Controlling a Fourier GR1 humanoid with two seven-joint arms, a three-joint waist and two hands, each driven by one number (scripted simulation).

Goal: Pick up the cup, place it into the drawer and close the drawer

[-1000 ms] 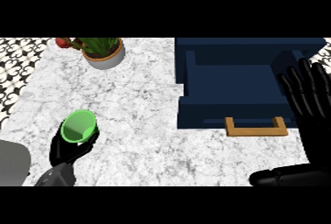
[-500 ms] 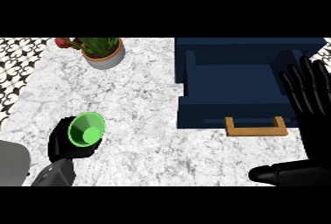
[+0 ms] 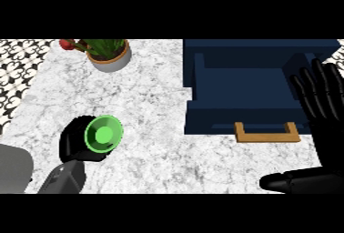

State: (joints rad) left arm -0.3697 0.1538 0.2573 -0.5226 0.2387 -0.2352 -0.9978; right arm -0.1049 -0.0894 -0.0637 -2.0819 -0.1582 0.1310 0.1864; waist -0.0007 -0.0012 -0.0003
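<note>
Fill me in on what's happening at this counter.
The robot's left hand is curled round the green cup, holding it at the left side of the counter. The dark blue drawer stands open at the right, and the cup is not yet in it. The right hand is open, fingers up, resting by the drawer's right edge. A potted plant stands at the back.

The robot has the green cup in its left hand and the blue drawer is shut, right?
Not quite. The drawer is open, not shut: the head view looks down into its bare inside, with the wooden handle on its near front. The rest is right: the left hand is curled round the green cup.
</note>
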